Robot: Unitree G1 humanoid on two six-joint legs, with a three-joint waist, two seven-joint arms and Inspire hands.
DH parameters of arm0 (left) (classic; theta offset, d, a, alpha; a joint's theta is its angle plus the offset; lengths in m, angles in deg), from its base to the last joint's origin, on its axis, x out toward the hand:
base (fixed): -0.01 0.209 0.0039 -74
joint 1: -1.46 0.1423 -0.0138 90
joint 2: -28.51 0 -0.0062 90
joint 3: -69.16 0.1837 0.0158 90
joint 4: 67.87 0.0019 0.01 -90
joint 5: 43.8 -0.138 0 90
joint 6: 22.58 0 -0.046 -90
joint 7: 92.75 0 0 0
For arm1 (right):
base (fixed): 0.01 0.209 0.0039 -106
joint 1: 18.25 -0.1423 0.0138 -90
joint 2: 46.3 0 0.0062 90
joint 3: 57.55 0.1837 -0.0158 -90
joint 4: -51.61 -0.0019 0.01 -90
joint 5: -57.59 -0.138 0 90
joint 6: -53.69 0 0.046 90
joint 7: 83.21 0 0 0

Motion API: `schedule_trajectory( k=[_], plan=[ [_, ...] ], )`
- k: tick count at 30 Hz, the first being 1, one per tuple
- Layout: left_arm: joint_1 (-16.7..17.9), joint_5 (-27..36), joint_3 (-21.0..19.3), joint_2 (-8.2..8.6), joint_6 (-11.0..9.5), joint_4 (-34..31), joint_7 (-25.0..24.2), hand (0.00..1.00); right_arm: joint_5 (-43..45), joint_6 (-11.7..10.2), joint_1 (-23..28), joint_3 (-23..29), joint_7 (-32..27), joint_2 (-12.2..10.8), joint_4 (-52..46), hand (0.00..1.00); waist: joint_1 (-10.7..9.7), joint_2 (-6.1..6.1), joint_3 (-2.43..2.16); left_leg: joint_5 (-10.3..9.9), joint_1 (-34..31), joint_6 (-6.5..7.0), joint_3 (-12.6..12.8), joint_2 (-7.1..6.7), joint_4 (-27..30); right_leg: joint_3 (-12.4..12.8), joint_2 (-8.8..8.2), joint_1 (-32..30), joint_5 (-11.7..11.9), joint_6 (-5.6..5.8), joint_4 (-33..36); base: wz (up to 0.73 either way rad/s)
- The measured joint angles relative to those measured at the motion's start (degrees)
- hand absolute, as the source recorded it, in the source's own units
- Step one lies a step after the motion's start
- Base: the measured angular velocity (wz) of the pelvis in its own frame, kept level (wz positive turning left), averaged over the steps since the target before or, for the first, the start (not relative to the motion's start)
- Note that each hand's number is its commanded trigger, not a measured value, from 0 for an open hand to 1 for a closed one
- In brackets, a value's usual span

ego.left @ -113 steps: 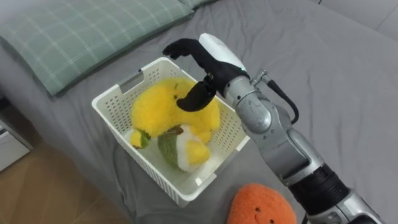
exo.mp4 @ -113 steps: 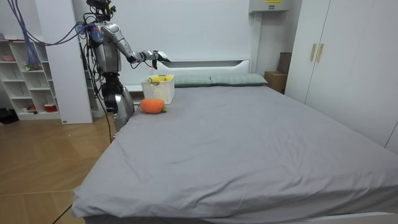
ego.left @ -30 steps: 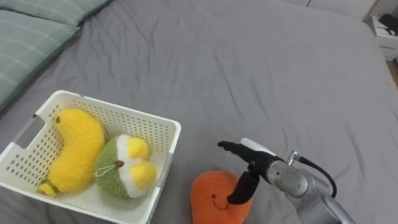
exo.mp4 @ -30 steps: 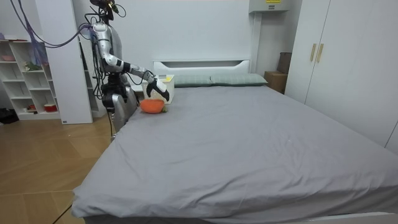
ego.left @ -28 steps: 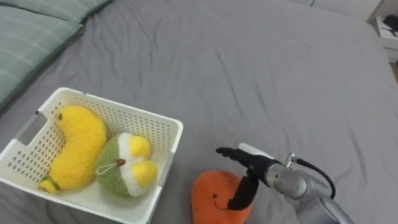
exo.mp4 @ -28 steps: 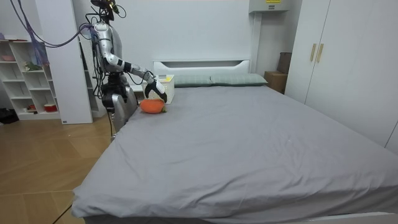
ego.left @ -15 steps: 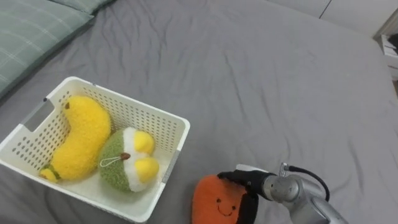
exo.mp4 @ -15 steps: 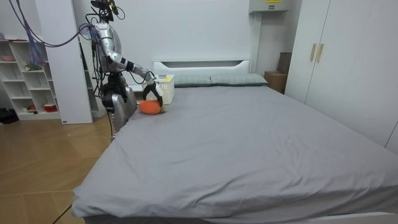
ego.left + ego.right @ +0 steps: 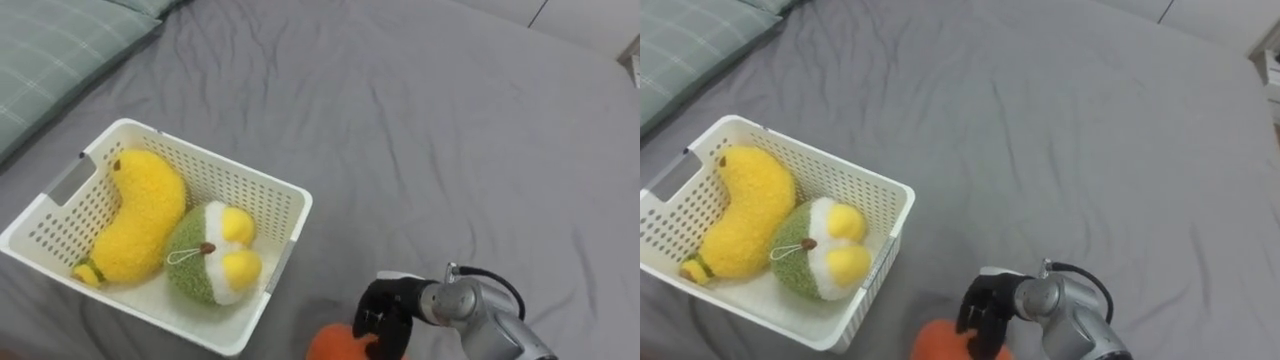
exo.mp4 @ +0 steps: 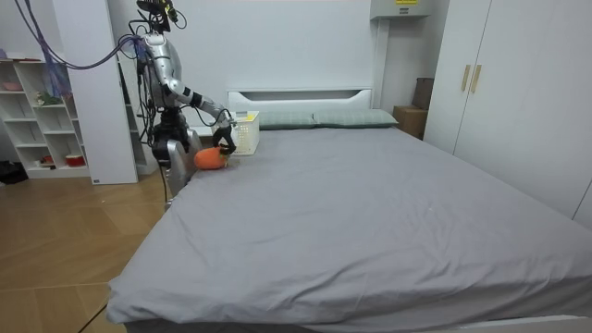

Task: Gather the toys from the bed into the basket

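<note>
A round orange plush toy shows at the lower edge of the eye views, on the grey bed sheet. My right hand lies over its top right with dark fingers curled down onto it. To the left stands a white slotted basket. It holds a yellow banana-shaped plush and a green, white and yellow plush. In the room view I stand at the bed's head corner, with my right hand on the orange toy beside the basket.
A green checked pillow lies beyond the basket at the bed's head. Open grey sheet stretches to the right. In the room view a white shelf unit stands behind me and wardrobes line the far side.
My right hand has come down from above the basket and curled onto the orange toy. The toy has slid towards me and the bed's edge. The head camera has shifted slightly.
</note>
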Motion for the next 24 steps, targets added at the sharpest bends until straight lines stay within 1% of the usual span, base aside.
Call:
schedule_trajectory(
  k=[1, 3, 5, 7, 13, 18, 21, 24],
  plan=[
    [0.00, 0.00, -0.03, 0.00, 0.22, -0.14, 0.09, 0.00, 0.06, 0.05, 0.18, 0.00, -0.07, 0.01, -0.05, 1.00, -0.03, -0.33, -0.23, 0.00, -0.30, -0.01, -0.10, -0.01, 0.07, -0.29, -0.03, -0.26, 0.00, 0.00, 0.00, 0.04],
    [0.05, 0.00, -0.03, -0.01, 0.53, -0.30, 0.13, 0.00, 0.12, 0.23, 0.71, 0.01, -0.34, 0.04, -0.25, 1.00, -0.08, -0.47, -0.33, 0.01, -0.35, -0.01, -0.28, -0.01, 0.11, -0.56, -0.05, -0.21, 0.00, 0.00, -0.02, 0.05],
    [0.05, 0.00, -0.25, -0.06, 0.57, -0.37, 0.17, 0.00, 0.17, 0.67, 0.96, 0.03, -0.87, 0.05, -0.46, 1.00, -0.13, -0.47, -0.33, 0.01, -0.39, -0.01, -0.44, -0.02, 0.11, -0.65, -0.05, -0.19, 0.00, 0.00, -0.02, 0.02],
    [0.14, -0.06, -1.24, 0.01, 0.57, -0.66, 0.18, 0.00, 0.97, 0.69, 0.96, 0.06, -1.77, 0.05, -0.46, 1.00, -0.10, -0.47, -0.33, 0.02, -0.37, -0.01, -0.61, -0.05, 0.14, -0.56, -0.06, -0.14, 0.00, 0.00, -0.03, 0.00],
    [0.70, -0.18, -2.29, 0.14, 0.54, -2.90, 0.23, 0.00, 2.33, 0.71, 1.05, 0.96, -4.13, 0.03, -0.46, 1.00, -0.12, -0.39, -0.28, 0.02, -0.23, -0.01, -0.87, -0.12, 0.20, -0.55, -0.12, 0.21, 0.00, 0.00, -0.07, 0.01],
    [1.11, -0.13, -2.37, 0.14, 0.44, -3.05, -0.23, 0.00, 2.18, 0.68, 1.23, 2.01, -5.76, 0.04, -0.46, 1.00, -0.26, -0.25, -0.23, 0.02, 0.02, -0.01, -0.95, -0.13, 0.21, -0.85, -0.14, 0.65, 0.00, 0.00, -0.11, 0.00],
    [1.20, 0.00, -2.35, 0.14, -0.08, -2.76, -0.28, 0.00, 1.68, 0.44, 1.23, 3.13, -7.19, 0.04, -1.10, 1.00, -0.24, -0.22, -0.23, 0.02, 0.26, -0.01, -0.95, -0.14, 0.19, -0.84, -0.16, 0.73, 0.00, 0.00, -0.09, 0.00],
    [1.39, 0.05, -2.35, 0.15, -0.34, -2.56, -0.32, 0.00, 1.57, -0.61, 1.23, 4.11, -8.55, 0.13, -2.41, 1.00, -0.55, -0.19, -0.21, 0.02, 0.32, -0.01, -0.95, -0.15, 0.24, -0.91, -0.19, 0.79, 0.00, 0.00, -0.06, 0.00]
  ],
)
